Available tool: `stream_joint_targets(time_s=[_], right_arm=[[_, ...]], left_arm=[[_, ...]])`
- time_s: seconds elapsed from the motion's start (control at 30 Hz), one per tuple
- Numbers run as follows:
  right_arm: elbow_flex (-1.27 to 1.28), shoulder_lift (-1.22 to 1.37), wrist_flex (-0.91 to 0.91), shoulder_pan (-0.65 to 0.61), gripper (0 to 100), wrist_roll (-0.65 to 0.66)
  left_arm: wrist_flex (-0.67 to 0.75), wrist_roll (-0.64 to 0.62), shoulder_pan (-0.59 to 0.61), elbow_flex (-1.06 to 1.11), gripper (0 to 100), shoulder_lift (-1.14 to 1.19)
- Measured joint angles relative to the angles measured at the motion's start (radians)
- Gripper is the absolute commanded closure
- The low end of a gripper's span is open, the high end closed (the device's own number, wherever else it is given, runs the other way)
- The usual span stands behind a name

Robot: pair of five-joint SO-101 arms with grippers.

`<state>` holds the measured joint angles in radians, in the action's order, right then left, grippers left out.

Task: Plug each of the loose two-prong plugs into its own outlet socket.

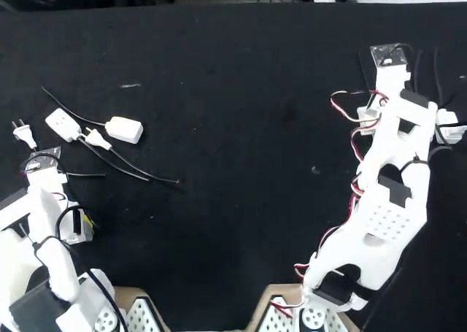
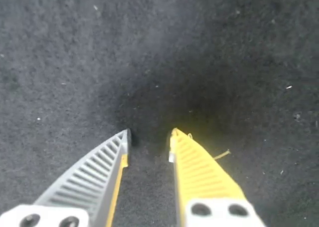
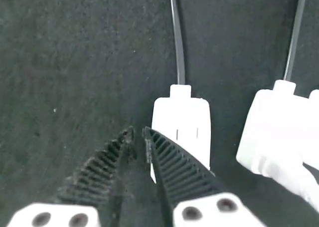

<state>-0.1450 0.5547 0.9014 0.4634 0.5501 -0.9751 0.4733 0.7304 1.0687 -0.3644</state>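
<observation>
At the table's left, a loose two-prong plug [image 1: 24, 133] lies by itself. A white outlet socket [image 1: 63, 125] lies to its right, with a second plug [image 1: 95, 137] close against it; I cannot tell if that plug is inserted. Another white outlet block [image 1: 124, 130] lies just beyond. My left gripper [image 2: 148, 135] hangs open over bare black cloth, nearer the front than these, its yellow finger [image 1: 86, 222] showing. My right gripper [image 3: 137, 133] is shut and empty, its tips beside a white socket [image 3: 182, 124] with two slots. A second white block [image 3: 279, 132] lies next to it.
Thin black cables [image 1: 131, 170] trail from the left cluster toward the centre. The right arm [image 1: 387, 201] stretches along the right side, and white parts [image 1: 451, 126] lie at the right edge. The black cloth [image 1: 241, 113] covers the table.
</observation>
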Motion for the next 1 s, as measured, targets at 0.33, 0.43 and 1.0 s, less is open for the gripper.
stream_joint_targets(time_s=[0.33,0.43,1.0], right_arm=[[0.026,0.026,-0.081,-0.003,98.8,0.072],[0.026,0.035,-0.084,-0.002,98.8,0.097],[0.026,0.034,0.014,0.000,98.7,0.034]], left_arm=[[0.000,0.000,0.000,0.000,87,0.000],[0.000,0.000,0.000,0.000,87,0.000],[0.000,0.000,0.000,0.000,87,0.000]])
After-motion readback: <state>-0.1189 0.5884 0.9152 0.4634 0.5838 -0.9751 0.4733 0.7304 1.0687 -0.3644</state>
